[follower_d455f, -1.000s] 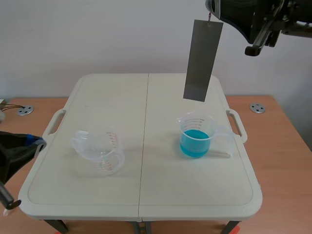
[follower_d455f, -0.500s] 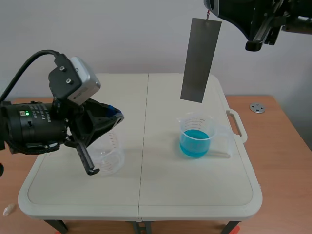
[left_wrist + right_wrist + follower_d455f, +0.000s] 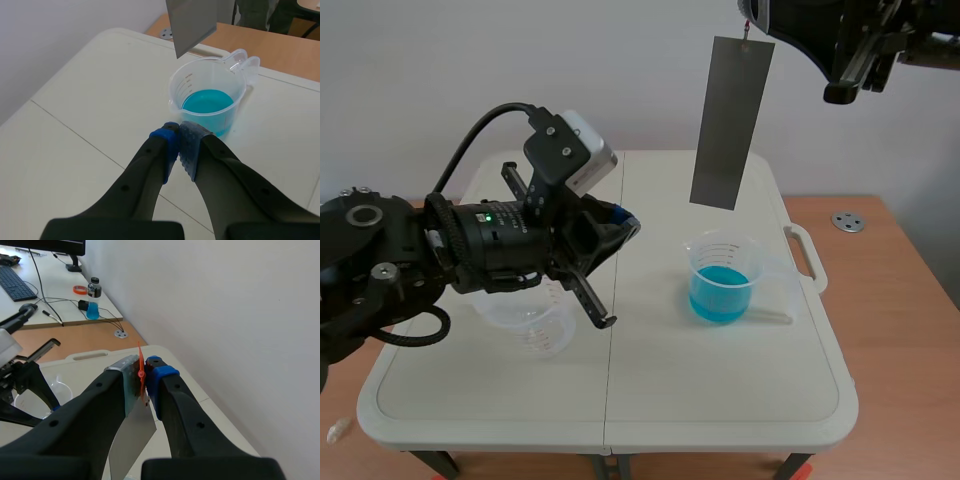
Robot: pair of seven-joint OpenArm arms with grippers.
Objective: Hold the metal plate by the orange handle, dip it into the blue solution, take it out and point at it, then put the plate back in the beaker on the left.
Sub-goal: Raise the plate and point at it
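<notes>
Right hand (image 3: 142, 371) is clenched on the orange handle (image 3: 140, 365). The metal plate (image 3: 731, 122) hangs upright above the beaker of blue solution (image 3: 723, 280), well clear of its rim. Left hand (image 3: 178, 137) is closed on nothing and aimed toward that beaker, below the plate's lower edge. Step judged: pointing. The left tip should rise to the plate's face and stop short of touching, while the right arm holds steady so the plate cannot swing. The empty beaker (image 3: 535, 325) sits on the counter (image 3: 720, 390) beneath the left arm.
</notes>
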